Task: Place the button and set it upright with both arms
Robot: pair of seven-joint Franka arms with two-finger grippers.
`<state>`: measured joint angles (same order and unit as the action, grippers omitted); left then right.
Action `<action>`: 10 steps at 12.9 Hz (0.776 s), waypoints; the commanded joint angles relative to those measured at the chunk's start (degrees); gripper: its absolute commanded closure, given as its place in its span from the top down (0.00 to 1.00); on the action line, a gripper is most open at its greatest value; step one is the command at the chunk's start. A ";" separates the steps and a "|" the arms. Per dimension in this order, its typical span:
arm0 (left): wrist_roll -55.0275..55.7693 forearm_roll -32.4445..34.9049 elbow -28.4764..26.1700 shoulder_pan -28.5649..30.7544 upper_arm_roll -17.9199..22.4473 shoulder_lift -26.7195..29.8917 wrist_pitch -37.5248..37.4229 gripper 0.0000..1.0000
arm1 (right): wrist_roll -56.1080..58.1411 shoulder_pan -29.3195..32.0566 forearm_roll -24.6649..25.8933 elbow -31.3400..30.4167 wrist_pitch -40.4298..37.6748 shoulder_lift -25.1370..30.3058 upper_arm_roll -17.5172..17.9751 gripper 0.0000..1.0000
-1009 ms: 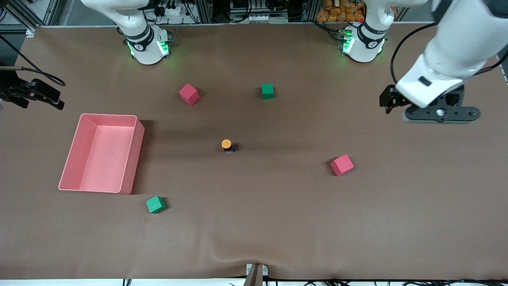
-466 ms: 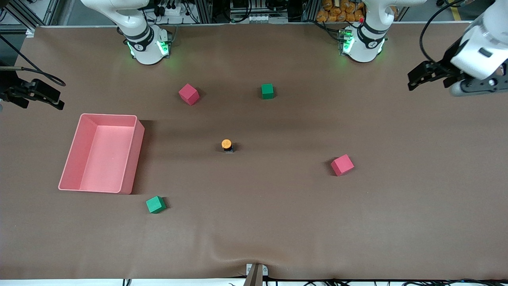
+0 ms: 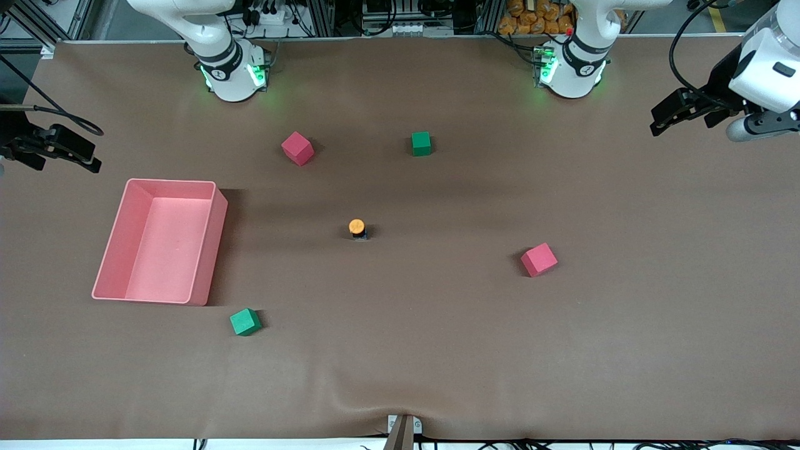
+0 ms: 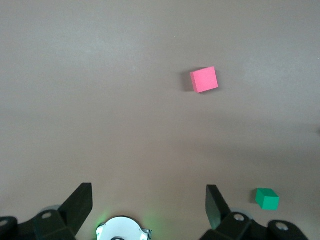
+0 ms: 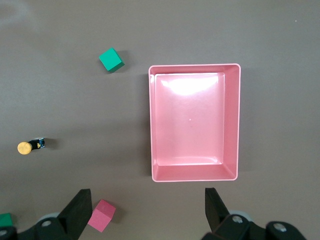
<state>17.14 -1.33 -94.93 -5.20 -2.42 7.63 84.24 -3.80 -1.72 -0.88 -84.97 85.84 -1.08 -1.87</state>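
Observation:
The button [image 3: 357, 228] stands in the middle of the table, orange cap up on its black body. It also shows in the right wrist view [image 5: 29, 146]. My left gripper [image 4: 148, 195] is open and empty, high over the left arm's end of the table, and the button is out of its wrist view. In the front view the left gripper [image 3: 753, 128] is at the frame's edge. My right gripper [image 5: 147, 197] is open and empty, high over the right arm's end near the pink bin. It waits at the edge of the front view [image 3: 37, 150].
A pink bin [image 3: 215, 250] lies toward the right arm's end. Red cubes [image 3: 297, 148] [image 3: 539, 259] and green cubes [image 3: 421, 143] [image 3: 245, 322] are scattered around the button. The left wrist view shows a red cube [image 4: 204, 80], a green cube [image 4: 267, 198] and the left arm's base [image 4: 122, 231].
My left arm has swung away from the table's middle toward its own end at about the same height. The right arm, button and cubes have not moved.

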 commanded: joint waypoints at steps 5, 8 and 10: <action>-3.42 0.98 -0.08 -0.08 2.24 0.45 -0.21 1.00 | 0.99 1.28 0.00 1.04 -0.58 -0.42 0.91 1.00; -4.04 1.07 0.27 -0.25 3.04 0.28 -0.39 1.00 | 0.99 1.28 0.00 1.04 -0.58 -0.42 0.82 1.00; -4.30 1.94 1.59 -0.34 2.69 -0.42 -0.39 1.00 | 0.99 1.28 0.00 1.04 -0.58 -0.42 0.91 1.00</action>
